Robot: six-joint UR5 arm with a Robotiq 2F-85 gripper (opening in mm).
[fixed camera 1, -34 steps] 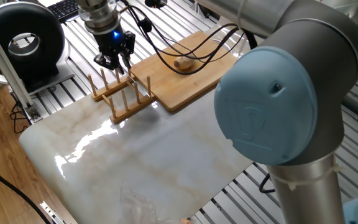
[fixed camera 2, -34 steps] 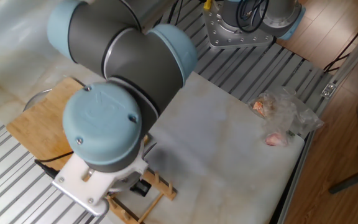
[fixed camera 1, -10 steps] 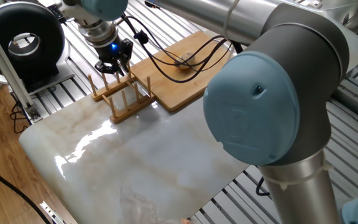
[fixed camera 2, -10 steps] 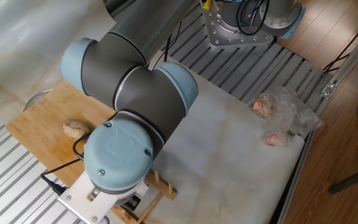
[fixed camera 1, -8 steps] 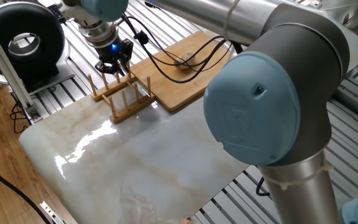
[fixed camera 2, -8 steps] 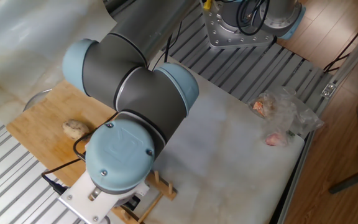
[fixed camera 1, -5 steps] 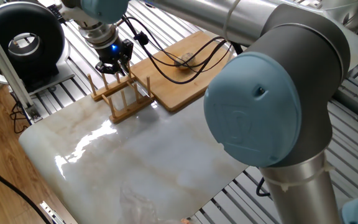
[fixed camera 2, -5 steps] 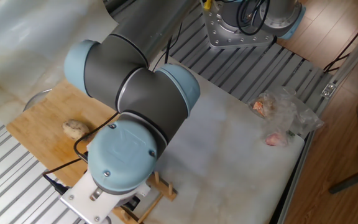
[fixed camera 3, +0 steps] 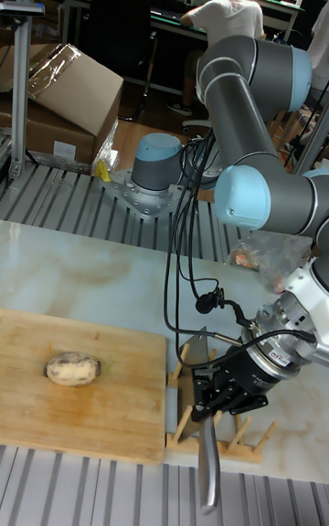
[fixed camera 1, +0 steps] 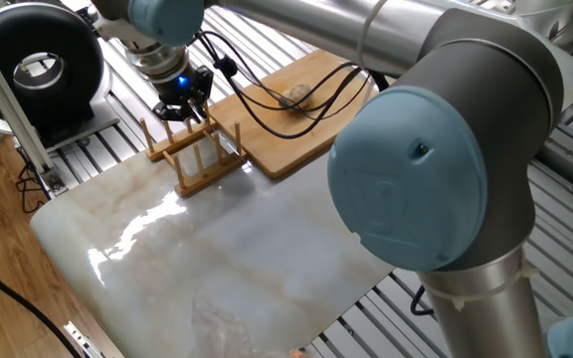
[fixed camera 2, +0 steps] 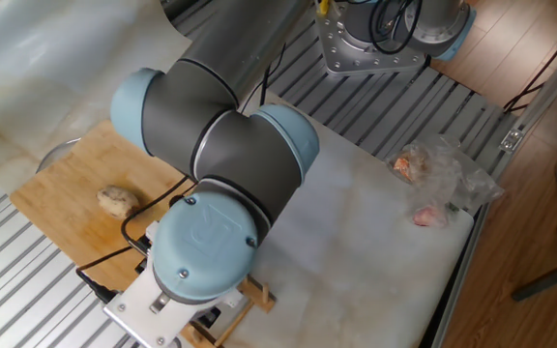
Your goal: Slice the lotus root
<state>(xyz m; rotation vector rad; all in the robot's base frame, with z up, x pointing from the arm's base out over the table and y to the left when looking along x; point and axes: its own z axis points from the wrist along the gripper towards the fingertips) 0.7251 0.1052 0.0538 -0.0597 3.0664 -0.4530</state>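
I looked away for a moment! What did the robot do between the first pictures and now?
The arm swung sideways, so the lotus root is no longer hidden in the other fixed view. The gripper tilted and shifted a little over the rack, by the knife; I cannot tell if it took hold. The lotus root, board and rack stayed put.

The lotus root (fixed camera 3: 72, 368), a small tan oval chunk, lies on its side on the bamboo board (fixed camera 3: 110, 416).
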